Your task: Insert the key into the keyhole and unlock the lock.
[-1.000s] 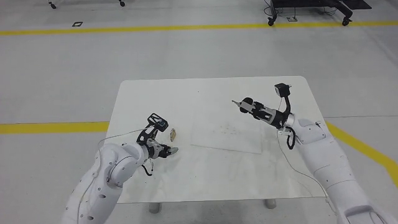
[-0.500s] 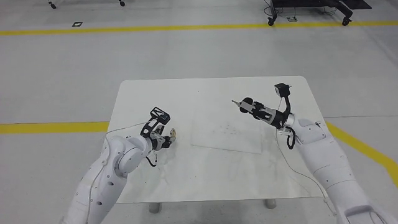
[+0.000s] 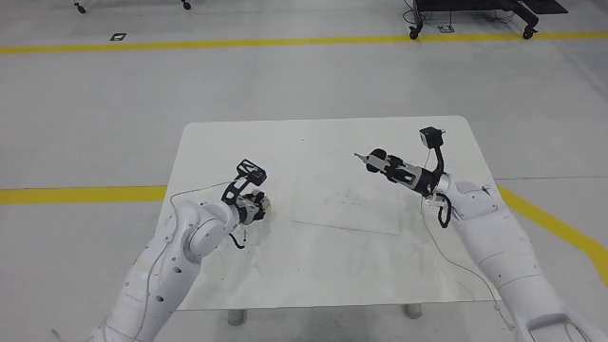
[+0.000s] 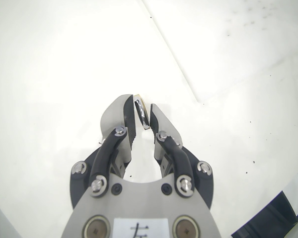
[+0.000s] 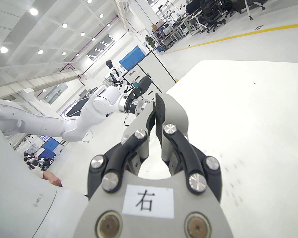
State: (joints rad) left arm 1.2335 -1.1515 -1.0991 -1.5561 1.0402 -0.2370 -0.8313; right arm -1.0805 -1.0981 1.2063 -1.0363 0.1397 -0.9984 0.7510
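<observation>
Brass padlock (image 4: 141,113) with a silver shackle lies on the white table (image 3: 332,256), at 9 o'clock from its centre. The left gripper (image 4: 141,101), reaching in from 7 o'clock, straddles it, jaws parted closely on either side. At 1 o'clock the right gripper (image 3: 367,159) is raised above the table and pinched tight on the key (image 3: 358,156), tip aimed toward 10 o'clock.

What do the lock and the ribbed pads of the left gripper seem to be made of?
The lock looks like metal: a brass-yellow body edge and a glossy, silvery curved part with bright glints. The pads of the left gripper look like matte black rubber or soft plastic, with fine ribs. I cannot tell which.
</observation>
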